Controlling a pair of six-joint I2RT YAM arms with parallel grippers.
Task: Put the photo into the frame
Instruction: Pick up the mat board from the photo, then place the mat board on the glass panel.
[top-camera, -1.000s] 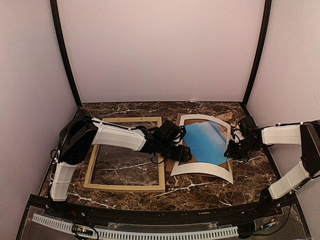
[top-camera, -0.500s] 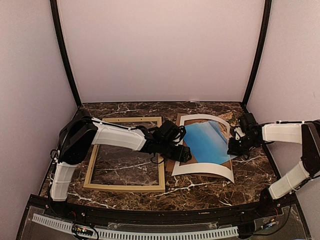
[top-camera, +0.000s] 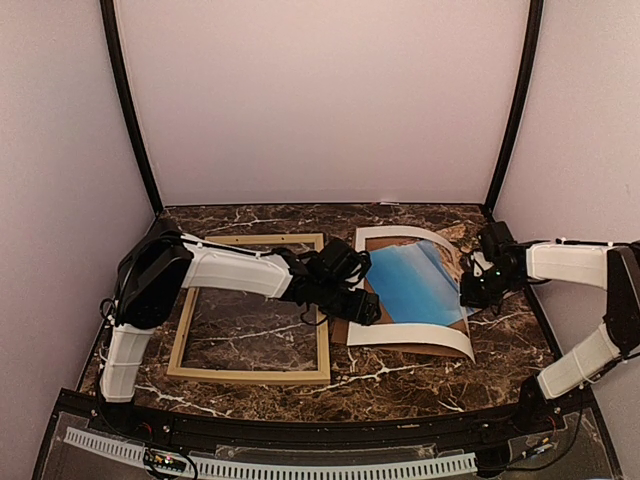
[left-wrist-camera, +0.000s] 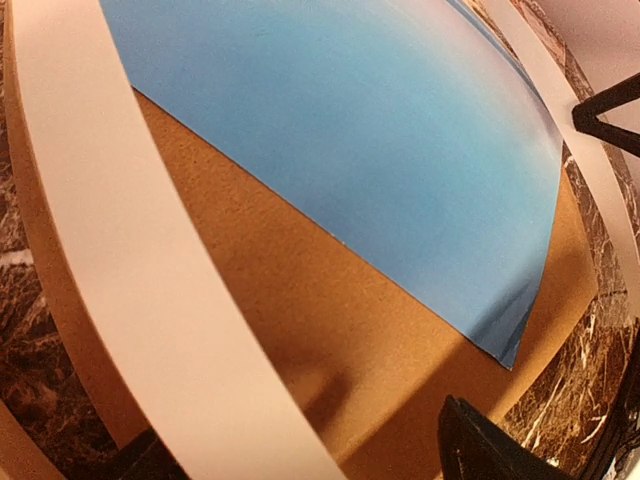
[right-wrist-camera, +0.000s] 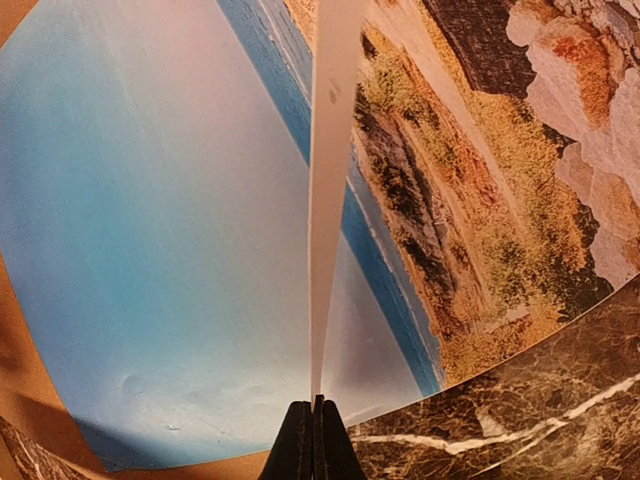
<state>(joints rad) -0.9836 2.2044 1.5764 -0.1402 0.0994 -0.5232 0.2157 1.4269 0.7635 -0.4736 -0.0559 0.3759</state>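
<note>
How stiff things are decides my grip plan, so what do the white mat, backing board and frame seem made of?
White mat: thin matte card, likely; it bows in a smooth curve where the right gripper pinches its edge.
Backing board: brown, grainy, dull, probably cardboard or fibreboard.
Frame: pale, looks like light wood; finish too small to judge.

frame (top-camera: 250, 375) right rail behind left arm (top-camera: 235, 272), left fingers (left-wrist-camera: 490, 450) cropped by edge only in left wrist view

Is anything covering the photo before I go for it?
Yes. The white mat arches over the photo, bordering it. The right gripper is shut on the mat's right edge, holding that side raised. The left gripper is open at the mat's left edge.
</note>
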